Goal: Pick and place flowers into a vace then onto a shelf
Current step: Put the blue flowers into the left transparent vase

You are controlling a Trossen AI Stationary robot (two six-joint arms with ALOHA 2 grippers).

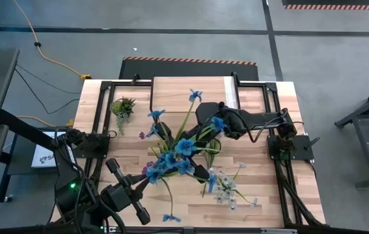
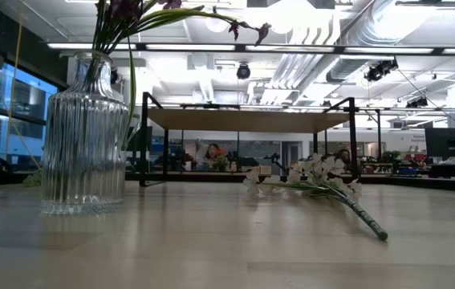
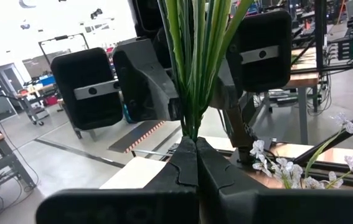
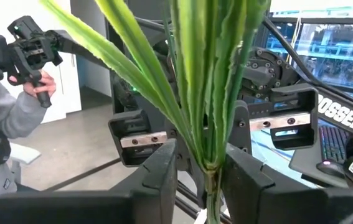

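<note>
Light wood-plank worktop (image 1: 249,175) on a black frame, grey floor around; open lab hall behind, bright ceiling strip lights.

Mid-worktop: blue flowers (image 1: 183,148) with long green leaves, bunch pinched by the left gripper only. Left gripper (image 3: 195,163) fully closed on the stems. Right gripper (image 4: 200,177) narrowly parted, closing around the same stems.

Near front edge: white-pink spray (image 1: 226,188) lying flat.

Ribbed glass vase (image 2: 83,136) upright, purple flowers (image 2: 135,10) in it; exact spot under the arms unclear.

Rear edge: shelf (image 1: 191,91), small potted plant (image 1: 123,106) beside it.

Person in grey sleeve (image 4: 5,118) off-table.
</note>
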